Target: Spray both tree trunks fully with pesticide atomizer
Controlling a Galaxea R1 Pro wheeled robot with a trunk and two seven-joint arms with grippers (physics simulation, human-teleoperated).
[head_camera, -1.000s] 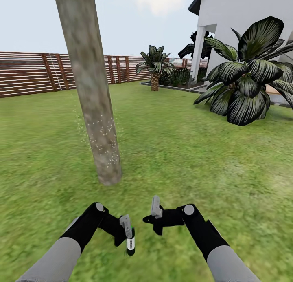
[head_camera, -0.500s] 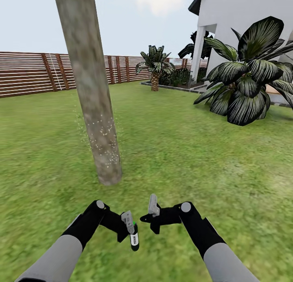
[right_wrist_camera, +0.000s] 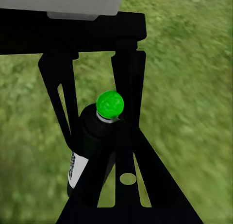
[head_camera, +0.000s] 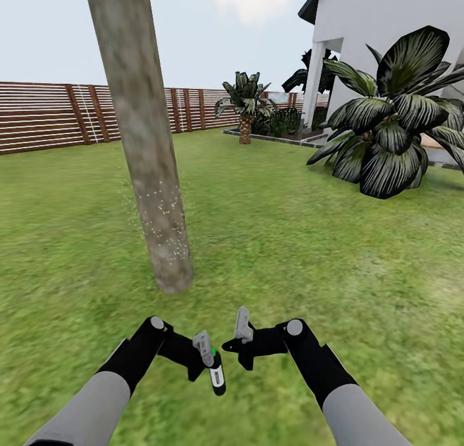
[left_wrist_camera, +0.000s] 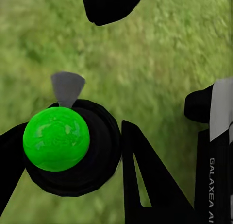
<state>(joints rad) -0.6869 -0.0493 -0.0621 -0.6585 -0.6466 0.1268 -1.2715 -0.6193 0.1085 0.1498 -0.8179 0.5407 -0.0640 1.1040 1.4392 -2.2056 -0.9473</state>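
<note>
I hold the black cylindrical pesticide atomizer with the green round cap (head_camera: pixel 216 374) pinched in the left gripper (head_camera: pixel 207 362) jaws, low over the green lawn (head_camera: pixel 335 252) at 6 o'clock. The right gripper (head_camera: pixel 240 343) hangs just beside it; I cannot tell how its jaws stand. "GALAXEA" is legible on a finger (left_wrist_camera: pixel 213 185). The atomizer's white label is unreadable. The mottled grey-brown tree trunk (head_camera: pixel 145 149), flecked with pale specks, stands at 11 o'clock.
</note>
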